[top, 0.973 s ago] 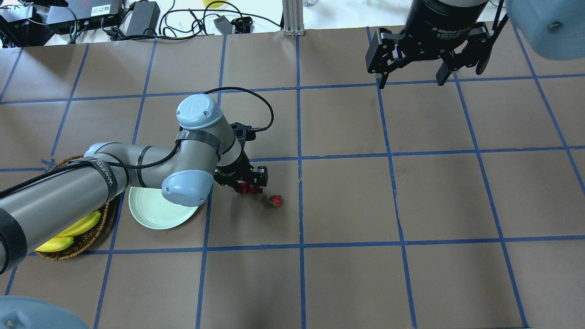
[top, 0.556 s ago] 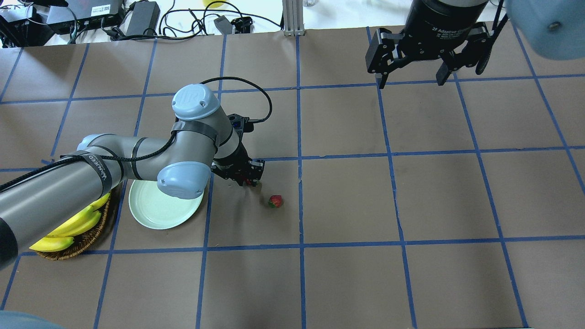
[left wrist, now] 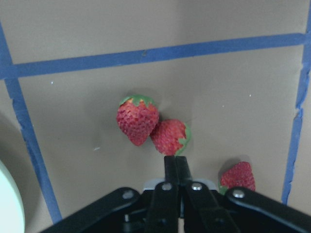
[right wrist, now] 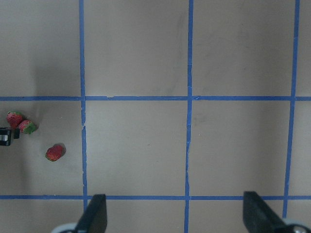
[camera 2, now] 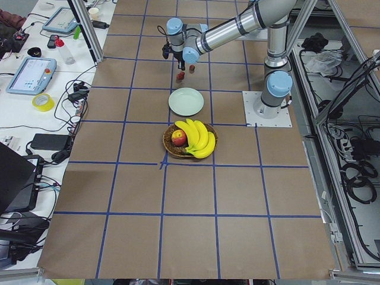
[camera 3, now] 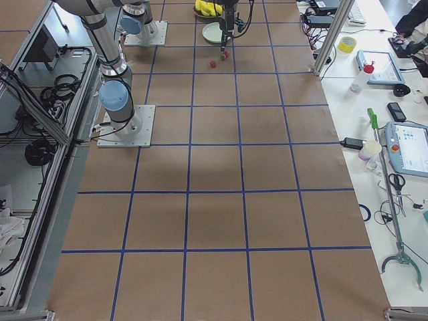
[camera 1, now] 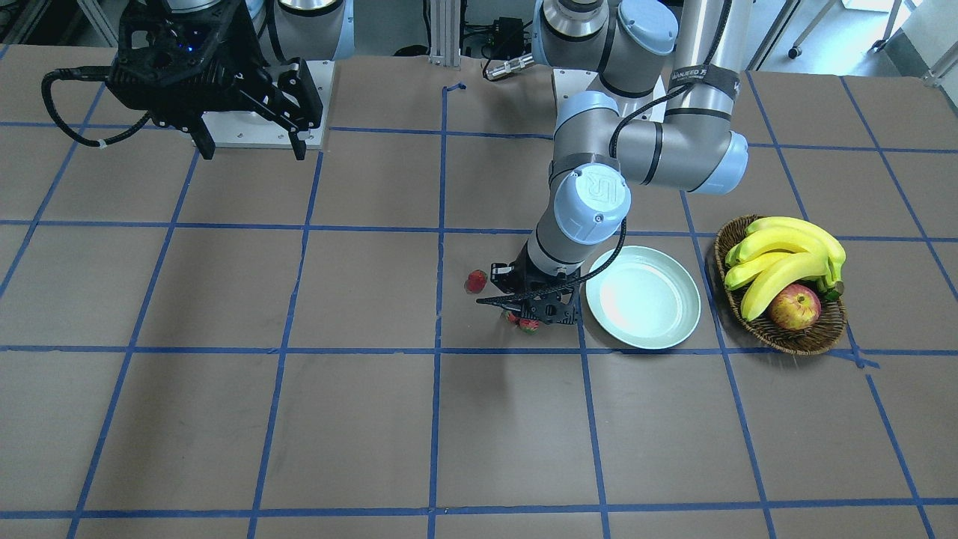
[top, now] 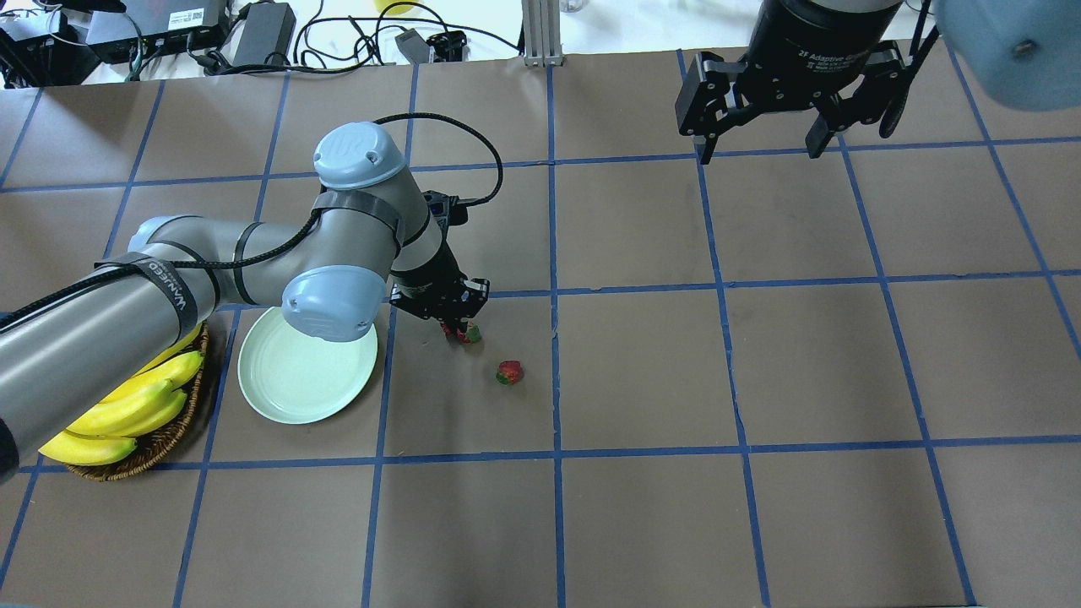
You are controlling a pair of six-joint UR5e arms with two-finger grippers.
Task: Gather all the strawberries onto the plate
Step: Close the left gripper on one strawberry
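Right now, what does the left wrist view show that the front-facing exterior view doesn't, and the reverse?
Only the left wrist view: the two touching strawberries in full view just beyond the left gripper, whose shut fingertips grip nothing. Only the front-facing view: the whole plate, empty, the wicker basket with bananas and an apple, and the open right gripper far off. Both: the third strawberry lying apart, the left gripper, and at least part of the plate and of the two touching strawberries.

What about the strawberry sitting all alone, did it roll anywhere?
No. The lone strawberry lies just as near the blue tape line as before.
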